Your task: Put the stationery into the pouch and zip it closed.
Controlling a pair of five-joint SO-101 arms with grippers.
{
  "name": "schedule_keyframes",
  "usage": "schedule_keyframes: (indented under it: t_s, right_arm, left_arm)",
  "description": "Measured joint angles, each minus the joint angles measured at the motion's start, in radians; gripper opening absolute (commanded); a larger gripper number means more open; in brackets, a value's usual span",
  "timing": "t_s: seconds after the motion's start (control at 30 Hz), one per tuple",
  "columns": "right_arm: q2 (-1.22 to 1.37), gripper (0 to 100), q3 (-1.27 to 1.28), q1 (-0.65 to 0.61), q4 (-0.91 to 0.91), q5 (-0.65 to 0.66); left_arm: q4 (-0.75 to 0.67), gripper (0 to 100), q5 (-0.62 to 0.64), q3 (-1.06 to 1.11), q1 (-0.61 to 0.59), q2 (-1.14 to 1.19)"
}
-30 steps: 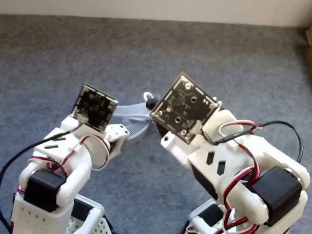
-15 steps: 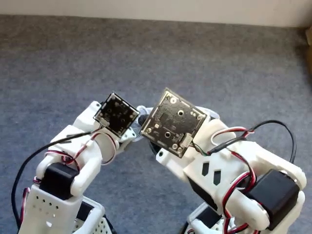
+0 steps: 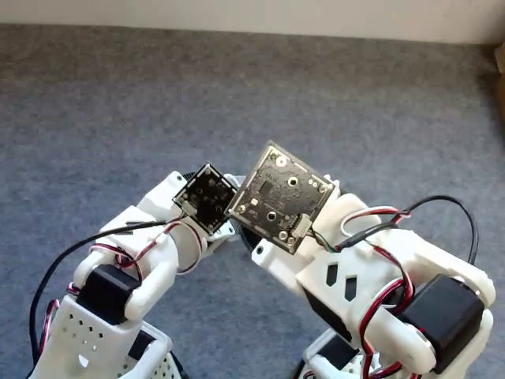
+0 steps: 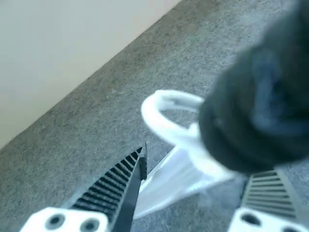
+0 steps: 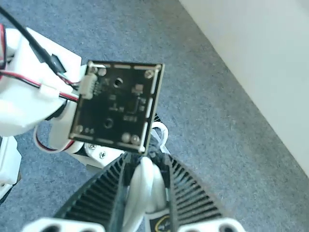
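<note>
A white translucent pouch hangs above the grey carpet, with a white ring pull at its end. My left gripper is open, its ribbed fingers standing on either side of the pouch's edge. A dark blurred shape sits right on the ring, close to the lens. My right gripper is shut on the pouch, white material pinched between its ribbed jaws. In the high view the two wrist boards nearly touch and hide both grippers. No stationery shows.
Grey carpet spreads around the arms, with a pale wall along its far edge. The left arm's camera board and wires hang just ahead of the right gripper. A black cable loops off the right arm.
The left arm has swung right, toward the right arm, until the two wrist boards almost meet. The pouch seen between them a second ago is now covered by the boards.
</note>
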Motion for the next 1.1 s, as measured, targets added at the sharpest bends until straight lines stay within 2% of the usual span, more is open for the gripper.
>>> schedule_keyframes:
  t_s: [0.37, 0.77, 1.1]
  right_arm:
    - [-0.002, 0.5, 0.0, 0.118, 0.0, -0.003]
    - [0.0, 0.5, 0.0, 0.27, -0.005, -0.043]
    - [0.002, 0.5, 0.049, 0.364, -0.118, -0.043]
  left_arm:
    - [0.0, 0, 0.002, 0.002, 0.0, 0.0]
    - [0.0, 1, 0.038, 0.005, 0.002, 0.002]
    - [0.025, 1, 0.051, 0.018, 0.002, -0.04]
